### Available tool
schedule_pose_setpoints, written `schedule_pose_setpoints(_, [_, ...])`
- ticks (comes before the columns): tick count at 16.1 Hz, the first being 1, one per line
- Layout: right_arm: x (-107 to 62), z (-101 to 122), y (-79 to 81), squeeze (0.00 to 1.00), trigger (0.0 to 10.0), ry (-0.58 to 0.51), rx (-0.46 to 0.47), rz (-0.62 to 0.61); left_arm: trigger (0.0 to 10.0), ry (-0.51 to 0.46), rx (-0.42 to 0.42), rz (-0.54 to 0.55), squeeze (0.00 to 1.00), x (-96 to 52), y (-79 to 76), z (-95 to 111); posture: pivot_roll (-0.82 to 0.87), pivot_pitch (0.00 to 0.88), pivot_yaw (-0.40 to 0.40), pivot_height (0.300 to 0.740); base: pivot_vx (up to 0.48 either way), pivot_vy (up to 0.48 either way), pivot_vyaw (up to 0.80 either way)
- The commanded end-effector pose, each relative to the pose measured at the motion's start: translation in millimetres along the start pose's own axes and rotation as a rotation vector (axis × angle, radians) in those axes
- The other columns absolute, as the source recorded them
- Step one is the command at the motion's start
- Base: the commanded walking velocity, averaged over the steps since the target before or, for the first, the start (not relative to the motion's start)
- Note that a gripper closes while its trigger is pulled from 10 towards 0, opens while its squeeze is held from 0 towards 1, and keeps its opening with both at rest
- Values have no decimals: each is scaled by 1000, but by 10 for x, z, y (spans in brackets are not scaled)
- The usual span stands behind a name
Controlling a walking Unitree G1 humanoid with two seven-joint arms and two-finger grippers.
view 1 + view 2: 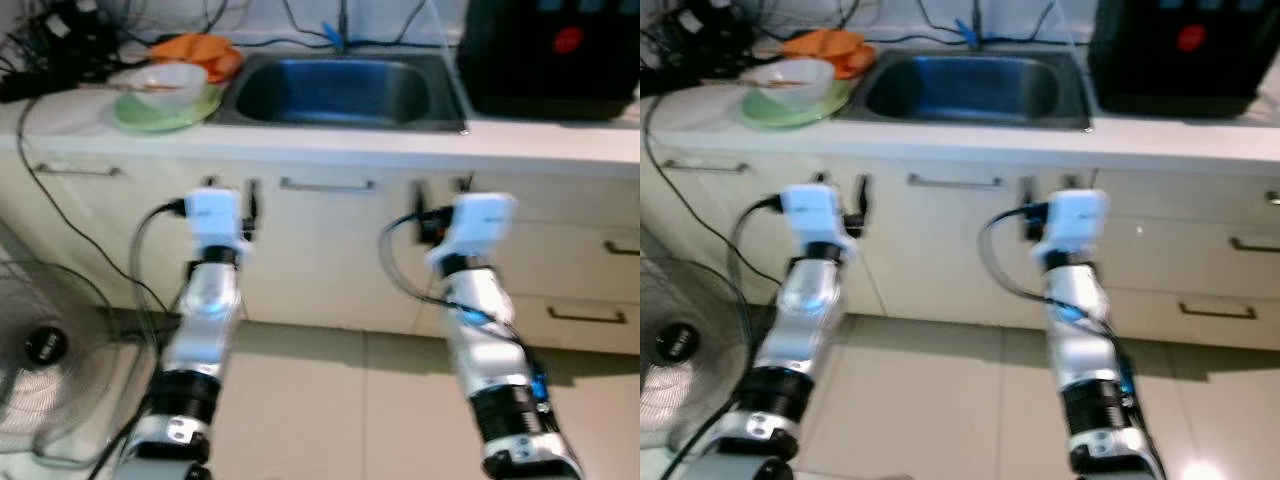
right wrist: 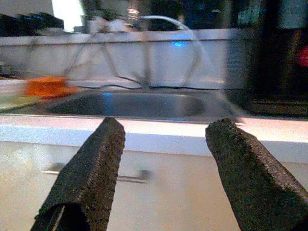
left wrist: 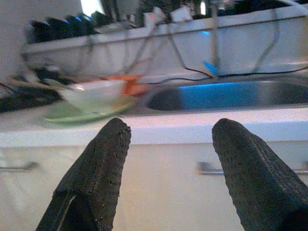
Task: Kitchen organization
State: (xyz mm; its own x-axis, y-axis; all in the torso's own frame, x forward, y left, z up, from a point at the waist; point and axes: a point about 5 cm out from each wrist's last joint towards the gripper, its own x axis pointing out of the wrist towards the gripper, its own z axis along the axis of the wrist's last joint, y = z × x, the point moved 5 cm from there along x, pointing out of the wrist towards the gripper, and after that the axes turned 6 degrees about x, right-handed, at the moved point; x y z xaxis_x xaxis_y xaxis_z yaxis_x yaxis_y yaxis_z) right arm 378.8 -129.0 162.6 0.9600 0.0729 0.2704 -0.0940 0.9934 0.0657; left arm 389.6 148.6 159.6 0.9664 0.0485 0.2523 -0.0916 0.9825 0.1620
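Kitchen counter (image 1: 330, 150) faced head-on, somewhat blurred, above a run of cream cabinets (image 1: 320, 250). Held both arms raised toward the cabinet fronts, below the counter's edge and short of touching anything.

Kept the left gripper (image 3: 172, 126) with fingers wide apart and nothing between them; likewise the right gripper (image 2: 168, 124), spread and empty, pointed at the sink (image 1: 340, 90).

Found the likely work on the counter's left end: a white bowl (image 1: 160, 85) sitting in a green plate (image 1: 170, 112), just beside the sink's left rim, with an orange cloth-like thing (image 1: 195, 48) behind it and a tangle of cables (image 1: 50, 40) further left. Could not make out what lay in the bowl.

Judged the bowl to lie ahead of, above and to the left of the left gripper, well apart from the right one, with the sink between. Made the left arm the nearer by far for any reach. Offered no long axis to line up with, bowl and plate both being round, so approach from the front over the counter's edge looked simplest.

Noted a black appliance (image 1: 550, 50) on the counter's right end and a floor fan (image 1: 45, 345) near the left arm.
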Motion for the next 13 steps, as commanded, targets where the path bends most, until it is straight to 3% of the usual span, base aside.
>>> schedule_pose_setpoints(1, [-2, 11, -88, 0, 10000, 0, -16, -18, 10000, -9, -14, -9, 0, 15, -66, 45, 23, 0, 60, 740, 0, 390, 800])
schedule_pose_setpoints(9, [-8, -30, -112, 0, 10000, 18, 20, -28, 10000, -10, -7, -9, 0, 25, -65, 53, 24, 0, 62, 740, 217, 394, 0])
schedule_pose_setpoints(13, [-15, -52, -112, 0, 10000, 27, 19, -29, 10000, -8, 6, -52, 0, 6, -155, 36, 26, 0, 59, 740, 170, 69, 0])
